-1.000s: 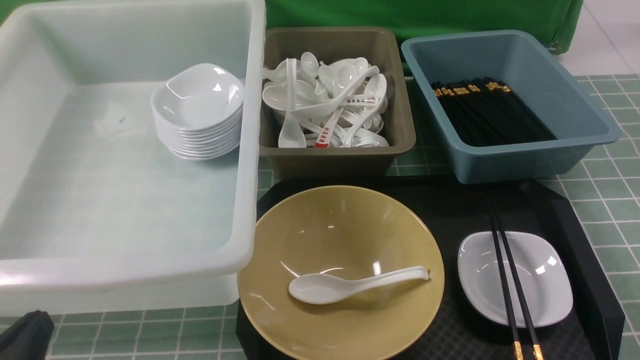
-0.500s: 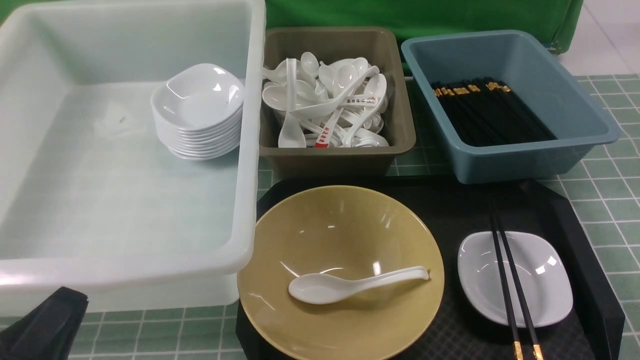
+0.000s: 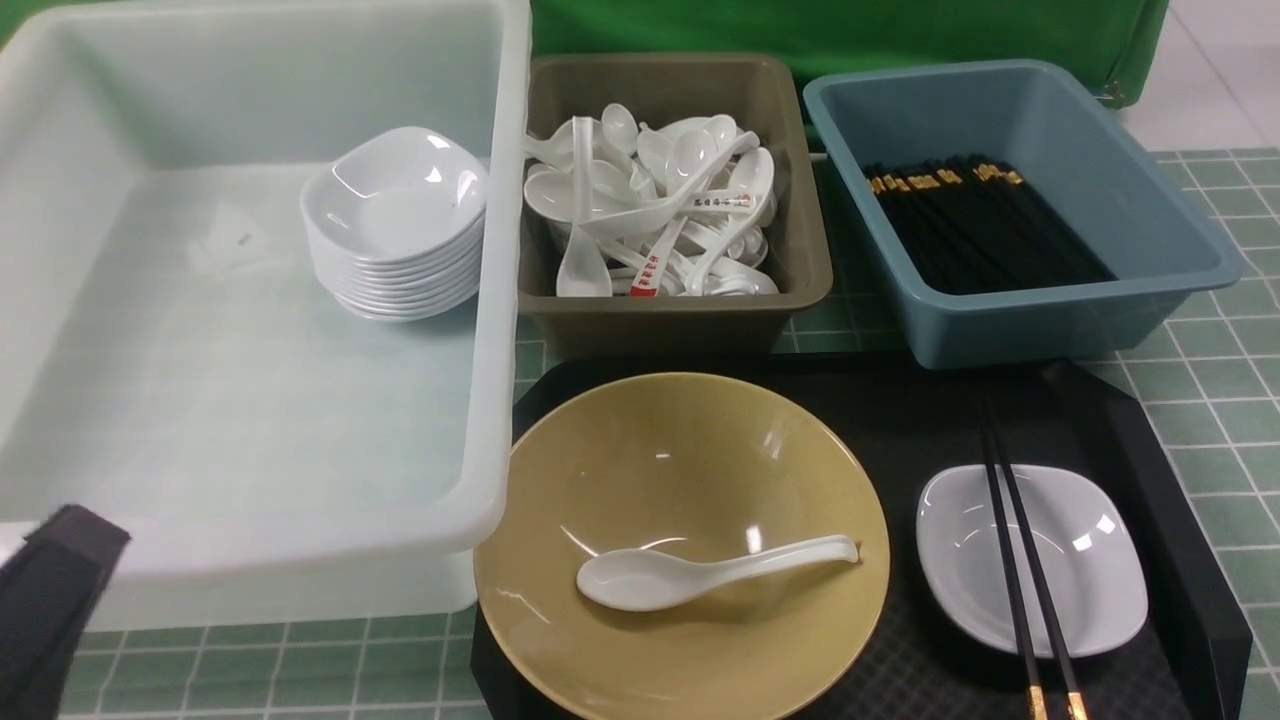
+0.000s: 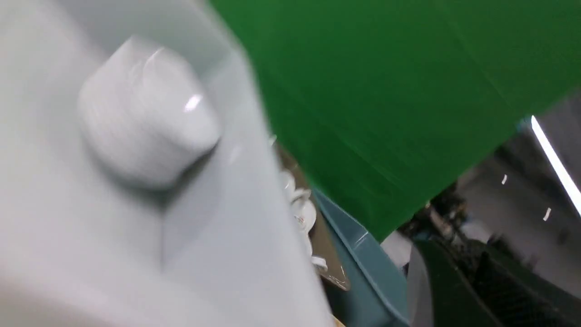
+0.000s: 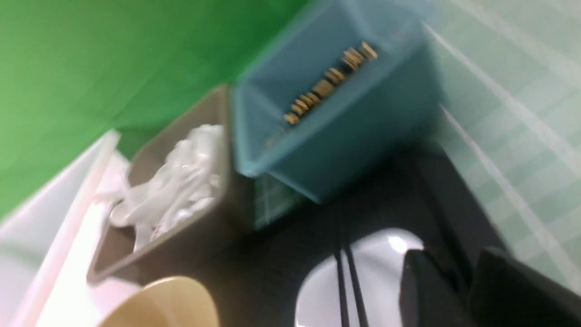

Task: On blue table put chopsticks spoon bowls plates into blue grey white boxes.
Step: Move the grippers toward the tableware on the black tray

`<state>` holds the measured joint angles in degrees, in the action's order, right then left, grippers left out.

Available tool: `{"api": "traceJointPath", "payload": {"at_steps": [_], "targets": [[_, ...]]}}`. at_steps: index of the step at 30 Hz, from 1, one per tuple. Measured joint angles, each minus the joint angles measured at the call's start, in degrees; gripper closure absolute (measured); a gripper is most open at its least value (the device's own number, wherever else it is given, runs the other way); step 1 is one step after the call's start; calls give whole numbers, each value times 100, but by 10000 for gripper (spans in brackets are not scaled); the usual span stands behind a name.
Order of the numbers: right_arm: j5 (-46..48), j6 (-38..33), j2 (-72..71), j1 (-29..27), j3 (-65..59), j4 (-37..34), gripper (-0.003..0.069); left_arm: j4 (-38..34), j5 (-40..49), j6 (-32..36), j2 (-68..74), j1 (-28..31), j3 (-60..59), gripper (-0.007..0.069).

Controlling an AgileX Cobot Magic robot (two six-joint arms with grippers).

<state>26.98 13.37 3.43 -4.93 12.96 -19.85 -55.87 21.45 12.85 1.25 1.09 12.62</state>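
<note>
Open room above the black tray (image 3: 930, 420); white box (image 3: 497, 300) crowds the bowl (image 3: 650, 450).

Left arm (image 3: 50, 600) low near-left, left fingers (image 4: 454, 295) closed; right fingers (image 5: 426, 290) slightly parted, blurred

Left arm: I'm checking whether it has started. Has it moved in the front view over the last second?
Yes. The left arm has climbed: its tip, a second ago below the front wall of the white box, now overlaps its rim.

Chopsticks (image 3: 1012, 570) partly beyond bottom edge
</note>
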Motion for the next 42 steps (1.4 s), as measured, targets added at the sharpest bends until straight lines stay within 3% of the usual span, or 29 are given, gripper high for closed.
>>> {"api": "traceJointPath", "payload": {"at_steps": [4, 6, 7, 11, 14, 18, 22, 25, 29, 33, 38, 42], "targets": [[407, -1202, 1275, 293, 1208, 42, 617, 908, 797, 682, 1160, 0, 1025, 636], [729, -1563, 1754, 363, 1569, 63, 622, 1381, 1227, 752, 1669, 0, 1439, 636], [1224, -1983, 2329, 447, 1914, 77, 622, 1901, 1705, 797, 2152, 0, 1862, 636], [2811, -2941, 3945, 611, 2946, 173, 622, 2860, 2993, 913, 3284, -33, 2934, 636], [3301, -3164, 4699, 856, 3296, 303, 622, 3211, 3278, 1115, 3799, -299, 3375, 636], [3491, -3141, 5590, 1499, 3598, 673, 622, 3534, 3298, 1316, 4368, -1260, 3691, 636], [3254, -2357, 6575, 2280, 3780, 1463, 615, 4050, 3323, 1338, 5227, -2548, 4013, 636], [3012, -2020, 6962, 2431, 3861, 1609, 599, 4298, 3323, 1229, 5636, -2983, 4199, 636], [2509, -1605, 7531, 2502, 3947, 1651, 481, 4439, 3191, 1105, 6143, -3517, 4392, 636], [2109, -1270, 7925, 2502, 3951, 1651, 271, 4433, 2940, 1105, 6342, -3588, 4413, 636], [1844, -1042, 8429, 2502, 3958, 1605, 74, 4433, 2643, 1105, 6422, -3588, 4413, 636], [1788, -976, 8801, 2502, 3958, 1586, 64, 4433, 2463, 1105, 6422, -3588, 4413, 636]]}}
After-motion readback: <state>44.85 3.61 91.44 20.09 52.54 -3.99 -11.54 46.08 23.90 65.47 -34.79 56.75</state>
